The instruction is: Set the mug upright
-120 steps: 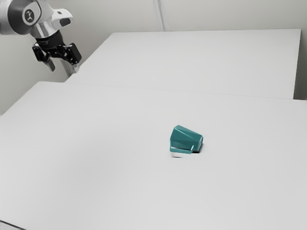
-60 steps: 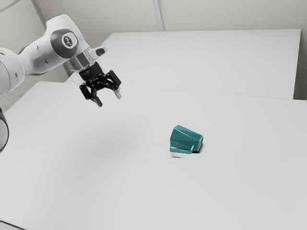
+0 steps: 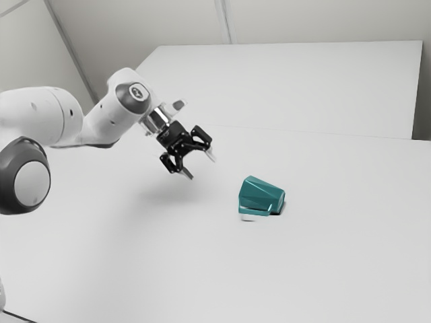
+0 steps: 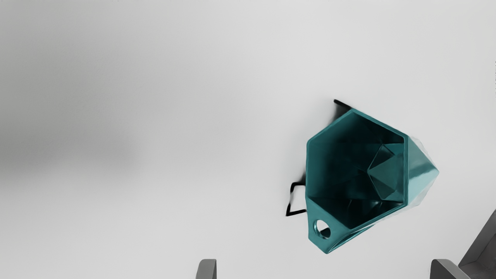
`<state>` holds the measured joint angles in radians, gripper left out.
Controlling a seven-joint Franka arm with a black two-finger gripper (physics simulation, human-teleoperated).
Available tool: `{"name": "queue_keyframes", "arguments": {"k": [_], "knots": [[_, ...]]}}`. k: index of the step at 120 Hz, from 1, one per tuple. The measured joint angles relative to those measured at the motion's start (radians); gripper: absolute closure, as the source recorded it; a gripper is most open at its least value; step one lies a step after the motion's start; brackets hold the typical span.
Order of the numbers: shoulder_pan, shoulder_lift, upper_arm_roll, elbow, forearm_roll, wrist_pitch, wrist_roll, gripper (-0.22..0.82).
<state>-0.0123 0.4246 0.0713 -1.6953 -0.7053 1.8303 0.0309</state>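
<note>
Nearest, at the exterior view's lower left corner, a thin dark line (image 3: 19, 316) slants down. Close by, the pale arm (image 3: 54, 118) comes in from the exterior view's left, a rounded grey joint cap (image 3: 32, 183) below its upper part. The white worktop (image 3: 222, 269) spreads beneath. On it lies the teal, faceted mug (image 3: 261, 195), tipped on its side, its six-sided mouth turned toward the pincer (image 3: 201, 167) and its narrower base toward the exterior view's right. The handle (image 4: 327, 240), pierced by a round hole, sits at the side of the rim. The pincer is spread wide, with nothing between its fingers (image 4: 207, 269). It is near the mug but apart from it, and seems to hang above the worktop, though its height is hard to judge. Farther off stands another white surface (image 3: 289, 81), with a pale wall (image 3: 323, 20) behind it.
</note>
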Motion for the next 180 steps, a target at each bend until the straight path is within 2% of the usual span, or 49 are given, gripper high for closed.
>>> {"name": "queue_keyframes", "arguments": {"k": [28,68,126,137,152,160,180], "knots": [[-0.002,0.072,-0.064,0.024,-0.077,0.082,0.01,0.0],[-0.006,0.103,-0.133,0.01,-0.186,0.145,0.019,0.0],[-0.033,0.135,-0.169,-0.004,-0.245,0.178,0.015,0.0],[-0.039,0.137,-0.171,0.0,-0.24,0.192,0.014,0.11],[-0.048,0.137,-0.172,0.002,-0.222,0.22,0.013,0.4],[-0.051,0.136,-0.173,0.004,-0.206,0.232,0.011,0.52],[-0.054,0.13,-0.179,0.029,-0.156,0.251,-0.001,0.63]]}}
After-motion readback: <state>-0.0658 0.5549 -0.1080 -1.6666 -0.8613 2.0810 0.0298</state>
